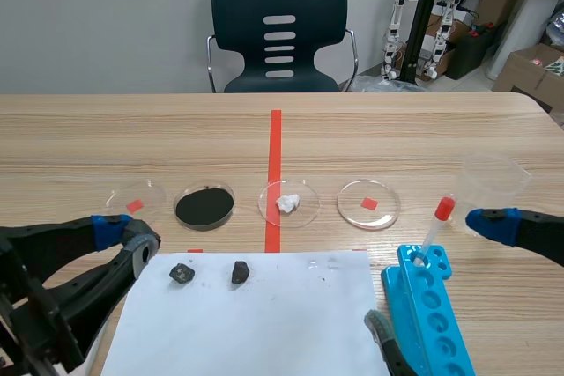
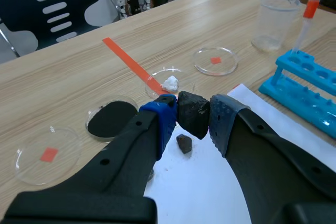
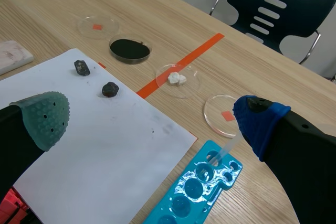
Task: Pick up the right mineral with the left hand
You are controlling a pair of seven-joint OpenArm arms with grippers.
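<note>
The mineral [image 2: 193, 120] is pinched between the pads of the left pincer [image 2: 194, 106]. The jaws are closed down to just the rock's width, and it looks lifted clear of the white paper [image 1: 264, 332]. Thing is, it's only caught at the very tips of the pads, and it's a lumpy, angular chunk. My guess is it could twist or pop out if the arm jerks or the squeeze eases off. Two more dark pieces sit on the paper just beside the pincer, a left loose rock [image 1: 181, 273] and a right loose rock [image 1: 240, 272], so a drop would probably land among them and you'd lose track of which is which. The left wrist view is the only one that really shows the grip, but it shows just one loose piece clearly, right under the held one, and I can't tell which. The scene view shows both, but I honestly can't make out anything in the pincer there. The right pincer [image 3: 152, 119] is spread wide with nothing in it, well apart from the left.
</note>
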